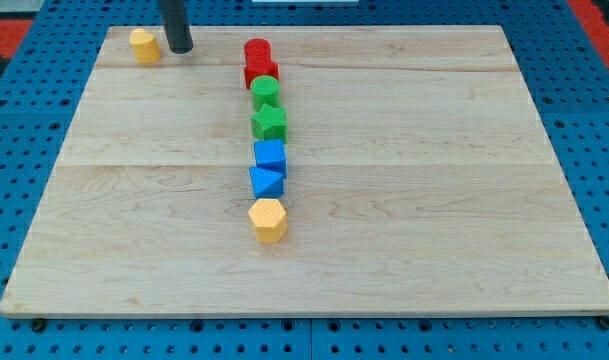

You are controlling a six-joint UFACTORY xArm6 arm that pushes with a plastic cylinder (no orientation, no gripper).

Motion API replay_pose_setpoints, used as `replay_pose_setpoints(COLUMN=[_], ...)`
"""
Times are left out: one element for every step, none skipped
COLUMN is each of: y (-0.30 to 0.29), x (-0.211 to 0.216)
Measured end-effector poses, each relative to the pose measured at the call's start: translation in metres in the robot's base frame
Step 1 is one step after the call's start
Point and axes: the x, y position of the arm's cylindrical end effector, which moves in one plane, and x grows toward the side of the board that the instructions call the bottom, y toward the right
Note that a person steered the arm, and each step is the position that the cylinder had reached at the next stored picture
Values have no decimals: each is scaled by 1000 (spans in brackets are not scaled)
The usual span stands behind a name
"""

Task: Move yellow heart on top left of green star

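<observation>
Yellow heart [143, 45] sits just left of my tip [181, 49], a jawless end effector.

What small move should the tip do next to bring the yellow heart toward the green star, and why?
Probably circle my tip to the view's left of the yellow heart. My tip now stands at the heart's right, between it and the green star, so pushing from here would drive the heart away from the star.
</observation>
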Motion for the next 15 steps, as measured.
replay_pose_setpoints(y=[-15, -113, -144, -132, -99, -64, -58, -58, -61, -57, -54, -28, -11, 3, 30], x=[42, 70, 58, -14, -43, -5, 38, 36, 37, 37, 71, 58, 55, 75, 102])
